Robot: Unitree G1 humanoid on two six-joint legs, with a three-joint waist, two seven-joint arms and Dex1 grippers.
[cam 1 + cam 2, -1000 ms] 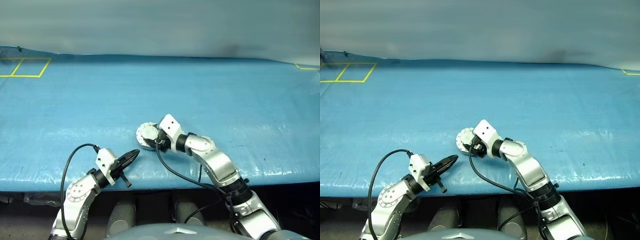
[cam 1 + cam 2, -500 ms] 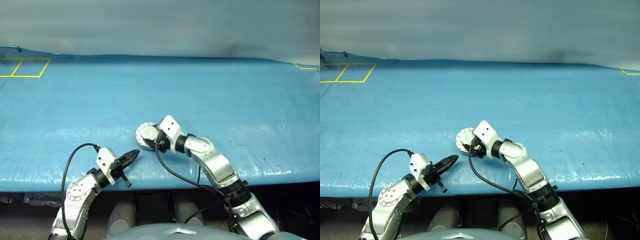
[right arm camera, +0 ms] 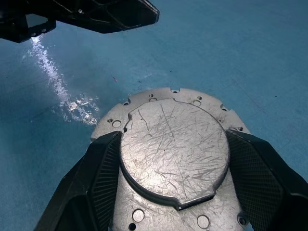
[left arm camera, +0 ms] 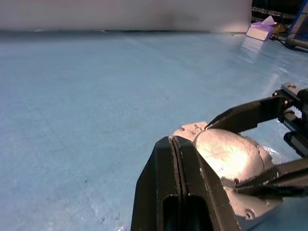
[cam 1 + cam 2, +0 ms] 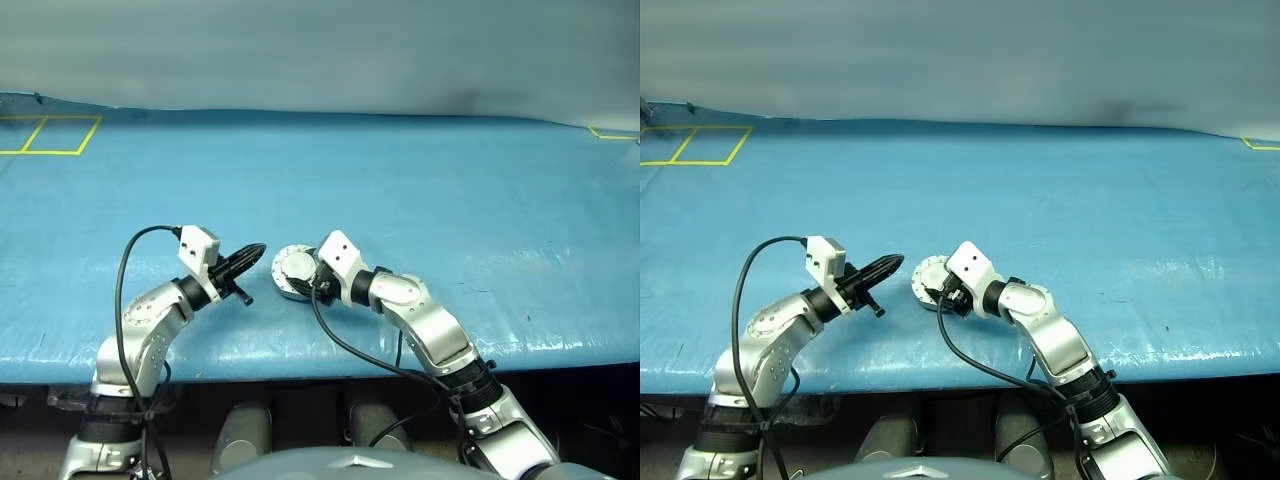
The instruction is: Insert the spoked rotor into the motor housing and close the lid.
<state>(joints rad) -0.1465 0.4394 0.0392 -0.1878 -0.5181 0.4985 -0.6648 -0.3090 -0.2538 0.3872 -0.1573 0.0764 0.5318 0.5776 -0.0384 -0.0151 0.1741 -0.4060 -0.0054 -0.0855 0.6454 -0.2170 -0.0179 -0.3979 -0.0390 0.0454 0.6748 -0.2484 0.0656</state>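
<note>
The spoked rotor and the copper windings could not be made out: the lid point(image 3: 174, 150) lay flat over the motor housing point(image 3: 144, 103), scratched plain face up, hiding the inside. In the head views the right gripper point(image 5: 303, 277) covered part of that puck, which sat near the front edge of the blue table cover point(image 5: 450, 190), at about 7 o'clock from the cover's middle.

The cover was a wrinkled, glossy blue sheet with yellow tape squares point(image 5: 50, 135) at its far 10 o'clock corner and a pale wall behind.

The right wrist view showed its two fingers spread and pressed against opposite sides of the lid's raised disc. The left wrist view showed the left gripper point(image 4: 179, 144) with fingers pressed together, empty, just beside the housing at its 9 o'clock, and a small purple box point(image 4: 260, 31) far off.
</note>
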